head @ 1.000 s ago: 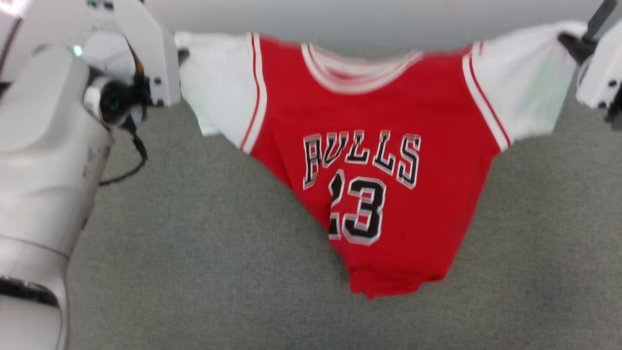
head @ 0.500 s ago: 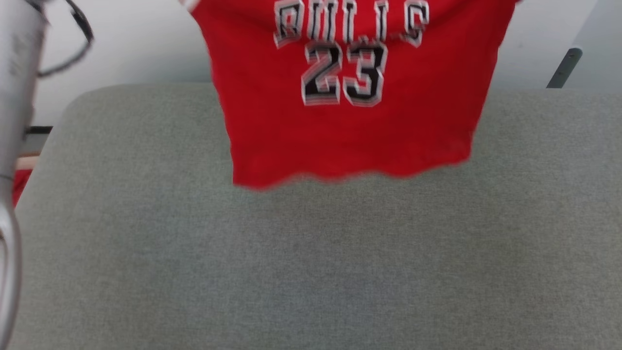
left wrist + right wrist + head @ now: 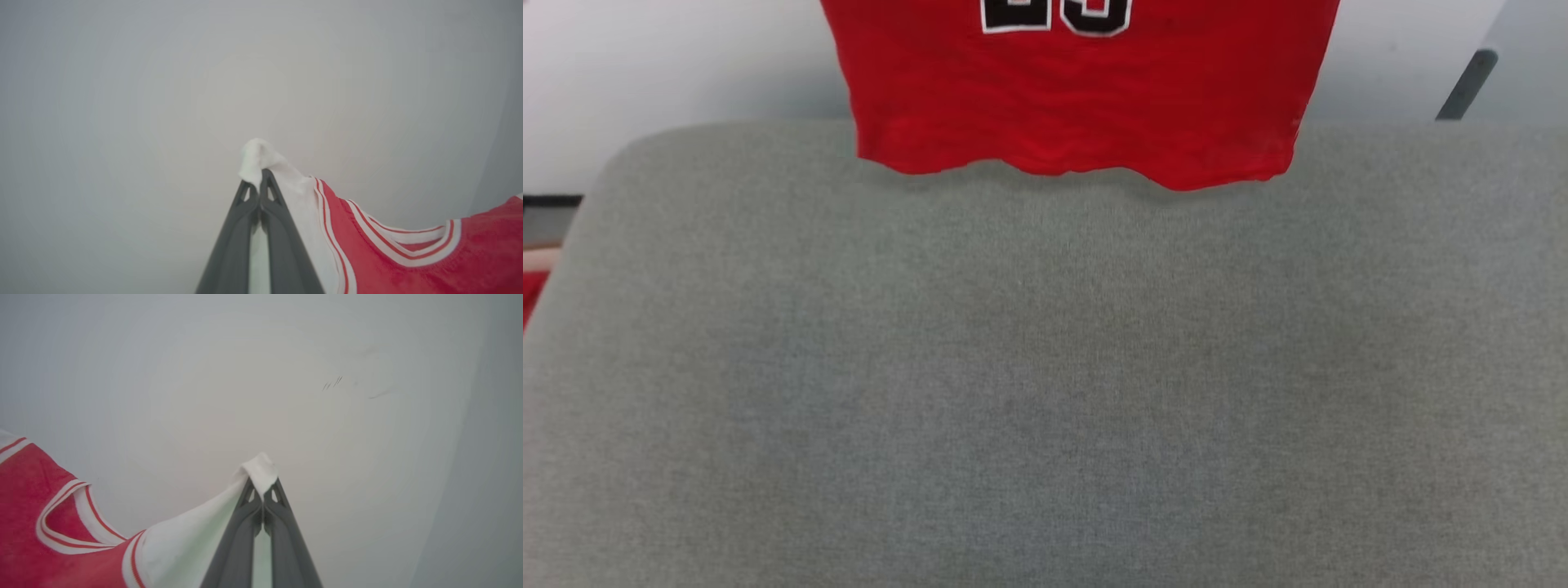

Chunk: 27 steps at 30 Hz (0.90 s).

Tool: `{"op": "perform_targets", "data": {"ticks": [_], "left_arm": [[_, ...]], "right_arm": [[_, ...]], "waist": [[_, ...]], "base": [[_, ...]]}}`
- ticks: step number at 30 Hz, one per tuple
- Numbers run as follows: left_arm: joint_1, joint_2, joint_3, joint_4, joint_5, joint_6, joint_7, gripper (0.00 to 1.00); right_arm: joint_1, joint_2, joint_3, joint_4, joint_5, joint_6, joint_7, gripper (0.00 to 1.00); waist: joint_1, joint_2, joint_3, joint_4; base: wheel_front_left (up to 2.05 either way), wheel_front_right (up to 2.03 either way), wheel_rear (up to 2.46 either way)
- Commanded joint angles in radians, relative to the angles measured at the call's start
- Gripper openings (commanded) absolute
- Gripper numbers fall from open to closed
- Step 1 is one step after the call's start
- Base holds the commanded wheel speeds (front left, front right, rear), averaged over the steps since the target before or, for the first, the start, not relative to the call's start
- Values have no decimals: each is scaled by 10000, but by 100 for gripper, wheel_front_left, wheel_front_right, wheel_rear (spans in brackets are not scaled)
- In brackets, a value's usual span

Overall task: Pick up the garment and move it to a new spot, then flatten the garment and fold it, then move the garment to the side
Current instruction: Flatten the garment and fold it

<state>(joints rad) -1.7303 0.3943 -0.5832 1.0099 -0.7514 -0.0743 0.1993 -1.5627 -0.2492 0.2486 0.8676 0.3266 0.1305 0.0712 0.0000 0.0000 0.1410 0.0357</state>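
Up over the far edge of the grey bench (image 3: 1045, 367) hangs the garment (image 3: 1078, 98), with its red hem lowest. It stretches sideways, sleeve to sleeve, between 2 pincers. The left pincer (image 3: 260, 175) is pinched tight on 1 white sleeve tip. The right pincer (image 3: 263, 486) is pinched tight on the other. The shirt hangs down below both. I think it should come down onto the bench next, hem first.

Even soft light, sharp, faint shadows
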Motion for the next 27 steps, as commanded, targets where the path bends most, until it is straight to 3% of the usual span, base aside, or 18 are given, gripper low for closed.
{"op": "perform_targets", "data": {"ticks": [1, 14, 27], "left_arm": [[-387, -93, 162, 64, -95, 72, -288, 0], [-2902, -444, 622, 231, -110, -105, -2350, 0], [-5248, -885, 1301, 427, -736, -416, -3601, 0]], "right_arm": [[-399, -79, 120, 223, -240, 4, -481, 0], [-2995, -414, -117, 1267, -2144, 2, -3208, 0], [-4223, -554, -2064, -1612, -4892, 2, -3352, 0]], "waist": [[0, 0, 700, -83], [0, 0, 3733, -313], [0, 0, 7302, 202]], "base": [[0, 0, 0], [0, 0, 0], [0, 0, 0]]}}
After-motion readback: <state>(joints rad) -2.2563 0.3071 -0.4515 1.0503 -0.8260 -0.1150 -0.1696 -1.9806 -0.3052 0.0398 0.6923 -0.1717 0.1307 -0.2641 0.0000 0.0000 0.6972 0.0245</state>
